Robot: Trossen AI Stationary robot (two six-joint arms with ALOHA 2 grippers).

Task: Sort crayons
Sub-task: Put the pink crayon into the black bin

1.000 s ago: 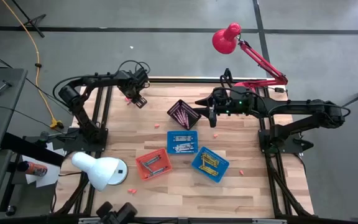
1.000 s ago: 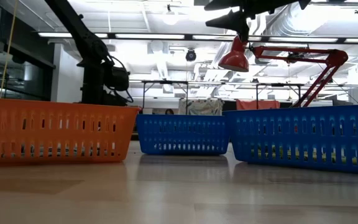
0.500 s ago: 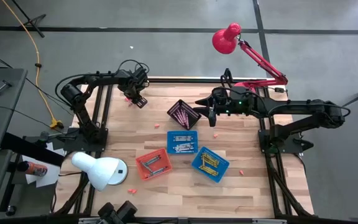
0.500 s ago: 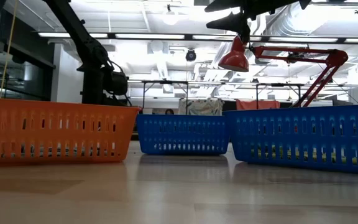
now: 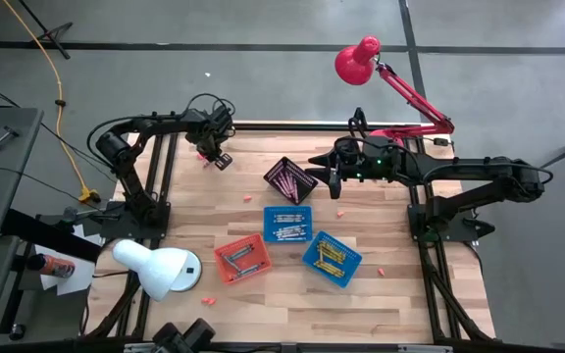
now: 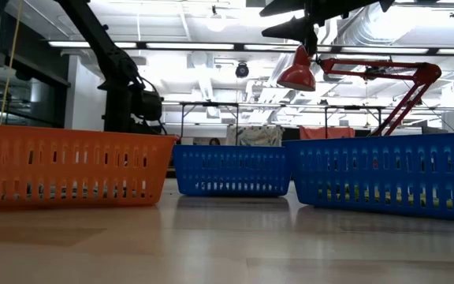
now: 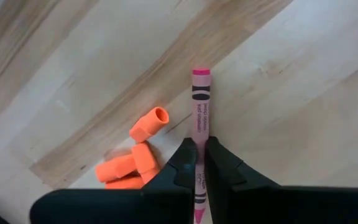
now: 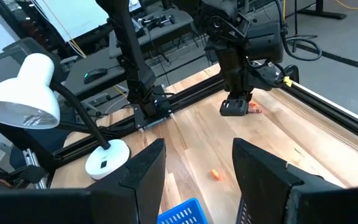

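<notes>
text: none legible | pink crayon (image 7: 200, 112) wrapper: dark print, too small to read

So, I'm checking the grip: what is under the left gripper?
The left gripper is shut on a pink crayon lying on the wooden table. Its lower end shows between the fingers. Orange eraser caps lie beside it.

pale wooden table (image 7: 291, 93), smooth matt grain; paper-wrapped pink crayon (image 7: 200, 102).

A wooden table (image 5: 381, 294) is carrying four baskets: beside the centre blue basket (image 5: 287, 224), a black basket (image 5: 290, 179), orange basket (image 5: 240, 259), second blue basket (image 5: 331, 259); loose eraser caps and a crayon nearby.
</notes>
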